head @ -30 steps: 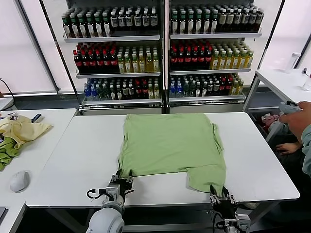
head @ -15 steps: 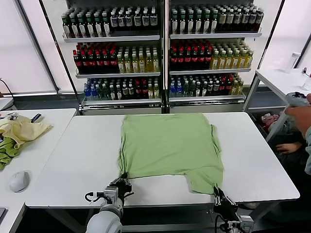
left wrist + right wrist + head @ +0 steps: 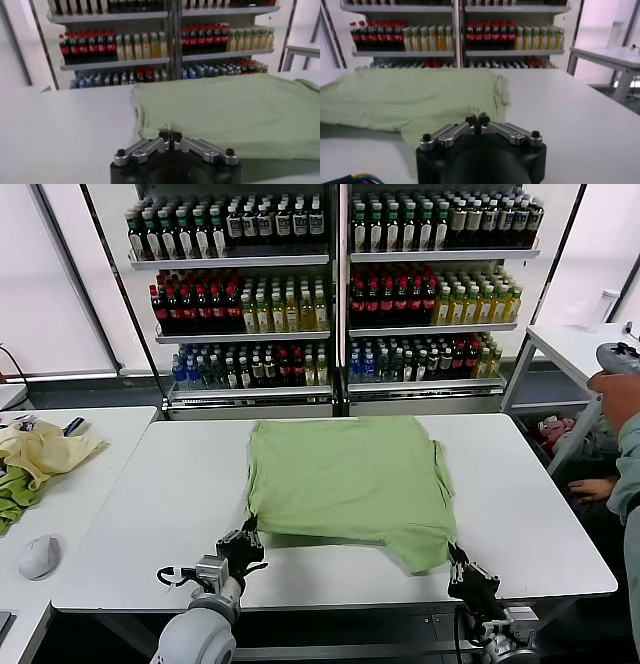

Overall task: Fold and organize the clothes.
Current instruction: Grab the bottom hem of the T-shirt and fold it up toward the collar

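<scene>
The shirt (image 3: 350, 479) lies on the surface (image 3: 150, 514) with its near edge lifted, long axis running left to right; left tool (image 3: 247, 536) and right tool (image 3: 455, 559) pinch its near corners.

Soft matt cloth shirt (image 3: 350, 479)

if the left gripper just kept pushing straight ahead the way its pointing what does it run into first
The green shirt itself: the left gripper is shut on its near corner, so going ahead would likely bunch the fabric. Beyond that, the bottle shelves, much farther off.
</scene>
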Motion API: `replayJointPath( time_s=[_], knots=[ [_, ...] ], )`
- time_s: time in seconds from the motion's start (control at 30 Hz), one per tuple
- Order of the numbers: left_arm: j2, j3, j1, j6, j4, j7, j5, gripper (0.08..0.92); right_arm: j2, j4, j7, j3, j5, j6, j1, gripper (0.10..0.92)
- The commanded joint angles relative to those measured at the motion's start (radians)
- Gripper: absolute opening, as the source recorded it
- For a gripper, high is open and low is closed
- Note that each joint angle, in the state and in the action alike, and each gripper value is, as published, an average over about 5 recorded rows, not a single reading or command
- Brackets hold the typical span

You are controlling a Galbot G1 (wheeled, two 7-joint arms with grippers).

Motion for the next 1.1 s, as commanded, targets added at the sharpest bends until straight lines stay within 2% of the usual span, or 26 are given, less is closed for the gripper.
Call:
replayJointPath(
  time_s=[0.03, 0.4, 1.1],
  knots=[
    [0.065, 0.055, -0.145, -0.017, 0.089, 0.008, -0.012, 0.093, -0.049, -0.058, -0.004, 0.001, 0.02, 0.013, 0.156, 0.134],
    [0.047, 0.125, -0.325, -0.004, 0.297, 0.014, 0.052, 0.093, -0.124, -0.255, 0.011, -0.071, 0.048, -0.005, 0.377, 0.134],
    [0.018, 0.189, -0.446, 0.006, 0.494, 0.013, 0.196, 0.093, -0.064, -0.529, 0.003, -0.252, -0.088, 0.004, 0.642, 0.134]
  ],
)
